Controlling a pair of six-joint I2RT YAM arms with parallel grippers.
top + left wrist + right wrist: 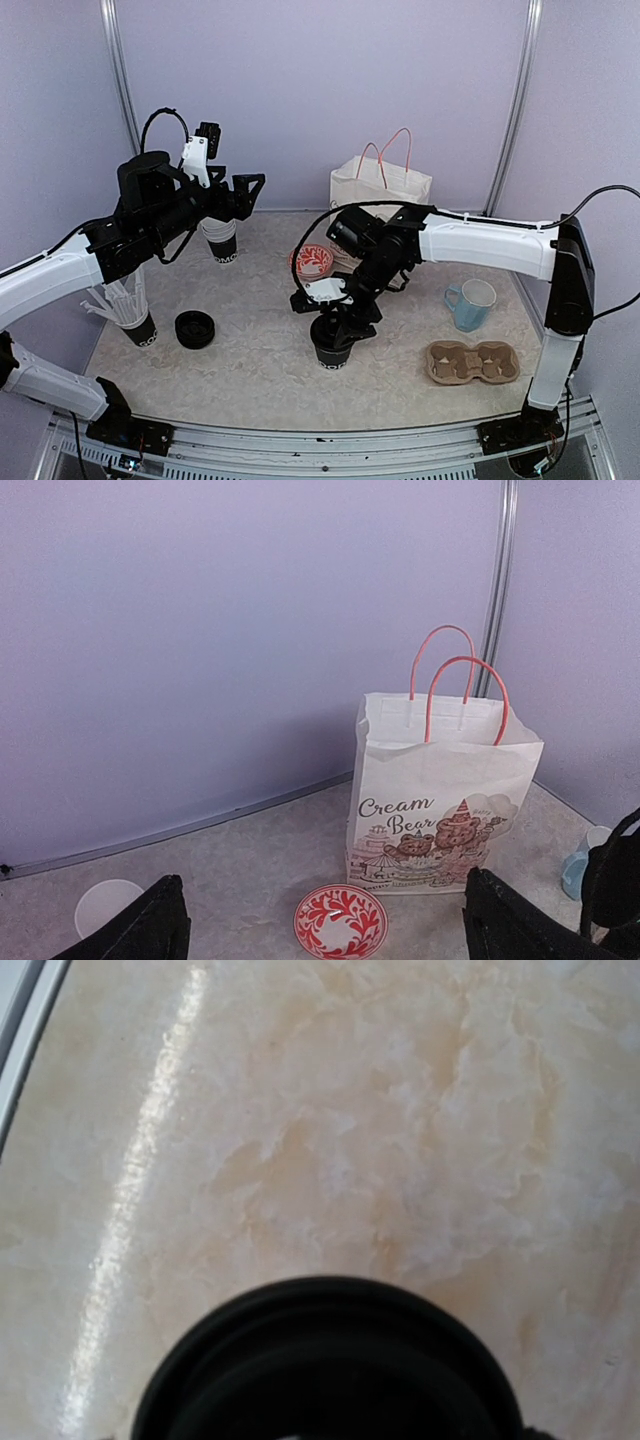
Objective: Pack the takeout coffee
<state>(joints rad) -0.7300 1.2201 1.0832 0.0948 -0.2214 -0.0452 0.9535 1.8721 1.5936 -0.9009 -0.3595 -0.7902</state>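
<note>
A black paper cup [334,350] with white lettering stands at the front middle of the table. My right gripper [335,312] is right on top of it, closing on a black lid [325,1365] at the cup's rim; the lid fills the bottom of the right wrist view and hides the fingers. A second black cup [222,243], with a white stack on top, stands at the back left, and the stack's top shows in the left wrist view [108,908]. A loose black lid [195,328] lies at the front left. My left gripper [246,196] is raised, open and empty [330,932].
A white Cream Bear paper bag [380,185] with pink handles stands at the back. A red patterned bowl [311,262] lies before it. A light-blue mug [472,303] and a cardboard cup carrier [473,362] are at the right. A black cup of white straws [135,312] stands at the left.
</note>
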